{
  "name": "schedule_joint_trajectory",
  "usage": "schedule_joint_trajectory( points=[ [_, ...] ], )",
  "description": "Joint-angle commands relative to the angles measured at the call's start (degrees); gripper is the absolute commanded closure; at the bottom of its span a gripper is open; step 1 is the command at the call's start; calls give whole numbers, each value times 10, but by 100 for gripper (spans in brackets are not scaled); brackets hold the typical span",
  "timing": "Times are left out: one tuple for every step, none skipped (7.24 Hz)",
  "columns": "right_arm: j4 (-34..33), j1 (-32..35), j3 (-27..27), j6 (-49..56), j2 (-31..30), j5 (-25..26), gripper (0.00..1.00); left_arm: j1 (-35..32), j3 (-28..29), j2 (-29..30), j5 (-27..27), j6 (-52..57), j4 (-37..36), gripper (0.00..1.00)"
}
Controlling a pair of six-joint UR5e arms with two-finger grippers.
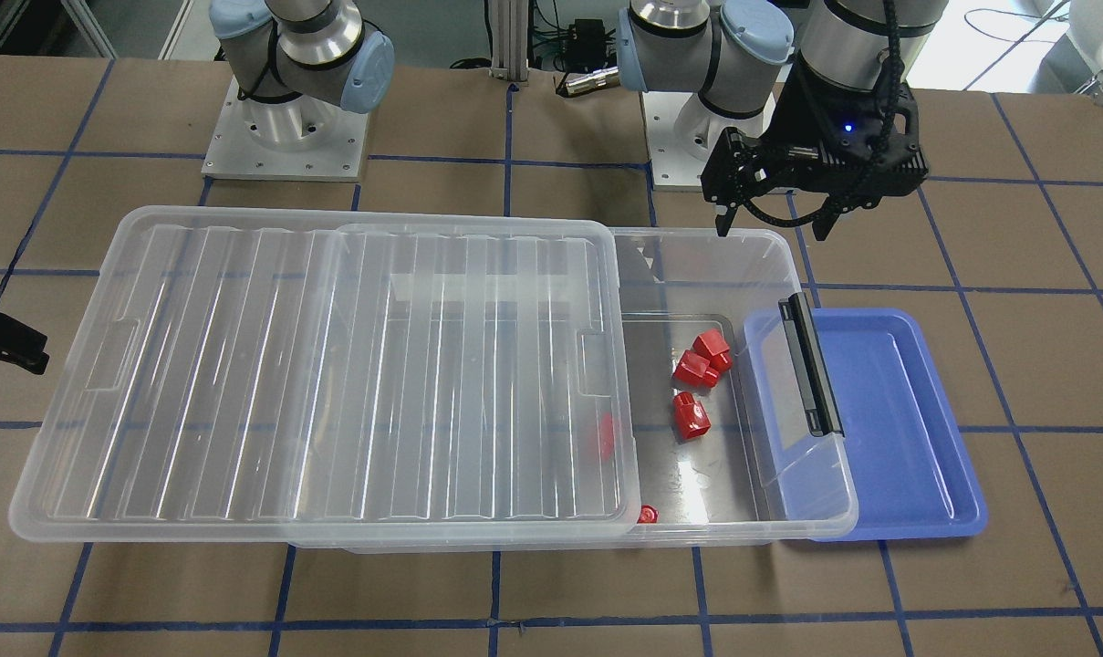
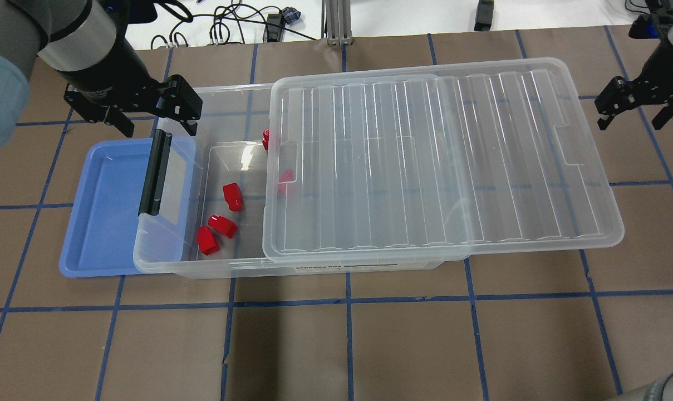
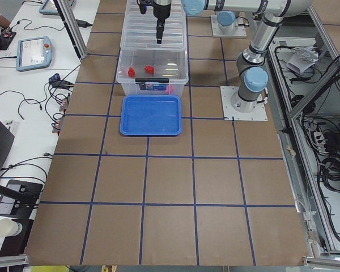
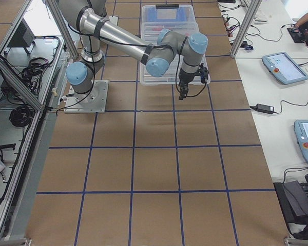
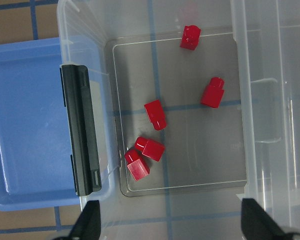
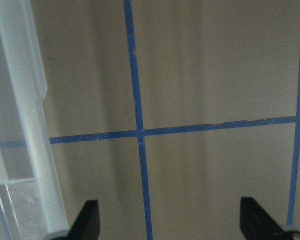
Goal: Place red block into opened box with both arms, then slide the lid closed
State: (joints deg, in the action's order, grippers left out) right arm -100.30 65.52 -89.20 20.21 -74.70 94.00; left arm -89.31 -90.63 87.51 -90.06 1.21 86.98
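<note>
Several red blocks lie loose on the floor of the clear box (image 2: 230,89); three (image 2: 222,224) are in the uncovered end near the black bar (image 2: 153,172), and others show through the lid (image 2: 442,161). The ribbed lid (image 1: 332,374) covers most of the box and overhangs its end on the robot's right. My left gripper (image 2: 159,131) hovers open and empty over the inside of the box at the uncovered end, with the blocks (image 5: 155,114) below it. Beyond the lid's overhanging end, my right gripper (image 2: 631,123) hangs open and empty over bare table (image 6: 200,75).
A blue tray (image 2: 99,211) sits under the box's black-bar end and sticks out toward the robot's left. Brown table (image 2: 347,345) with a blue tape grid surrounds the box. Cables and a metal post (image 2: 336,22) lie at the far edge.
</note>
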Motion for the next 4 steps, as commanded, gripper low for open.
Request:
schedule_joint_trajectory(
  points=[
    [-2,0,-10,0,1,0,0,1,26,3,-1,-16,44,0],
    [-2,0,-25,1,0,0,0,2,38,7,-2,-15,52,0],
    [-3,1,-32,-2,-6,0,0,2,46,11,-1,-16,56,0],
    [-3,2,-32,-4,-7,0,0,2,47,13,1,-17,56,0]
  ],
)
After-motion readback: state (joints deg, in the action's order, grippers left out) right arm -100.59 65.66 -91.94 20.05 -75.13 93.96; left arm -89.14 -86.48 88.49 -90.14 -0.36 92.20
